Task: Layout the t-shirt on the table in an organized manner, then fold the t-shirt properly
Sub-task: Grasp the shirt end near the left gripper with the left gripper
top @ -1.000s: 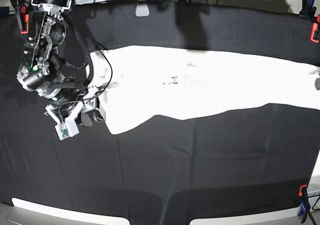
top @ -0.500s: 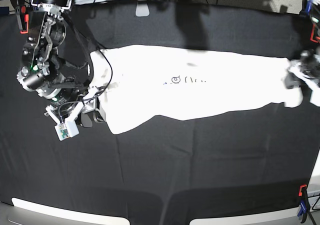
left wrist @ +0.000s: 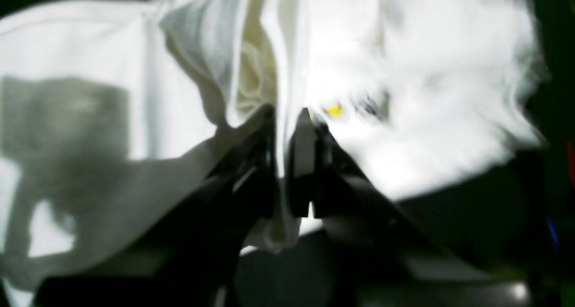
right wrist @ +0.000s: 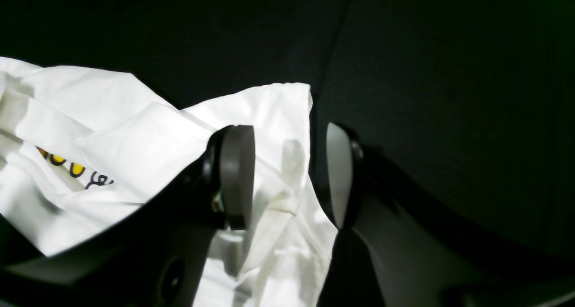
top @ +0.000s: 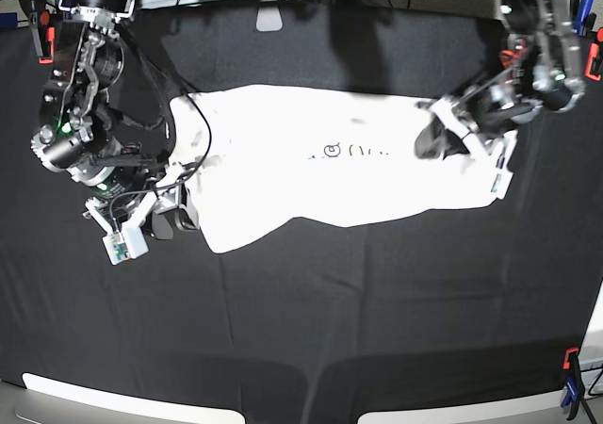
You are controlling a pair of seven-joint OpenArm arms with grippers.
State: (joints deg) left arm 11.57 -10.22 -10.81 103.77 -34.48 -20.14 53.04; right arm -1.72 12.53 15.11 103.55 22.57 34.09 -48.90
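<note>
The left gripper (top: 450, 134) has swung inward, clamped on the t-shirt (top: 311, 165) hem, dragging it. The right gripper (right wrist: 287, 177), jaws apart, straddles the opposite edge, likely anchoring.

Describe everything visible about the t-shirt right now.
The t-shirt is white cloth, stretched lengthwise across the table, creased, with a faint dark print showing through near its middle. The left gripper is shut on a bunched fold at one end, where a yellow speck of print shows. At the other end the right gripper stands open around a hem corner, beside yellow and black lettering.
</note>
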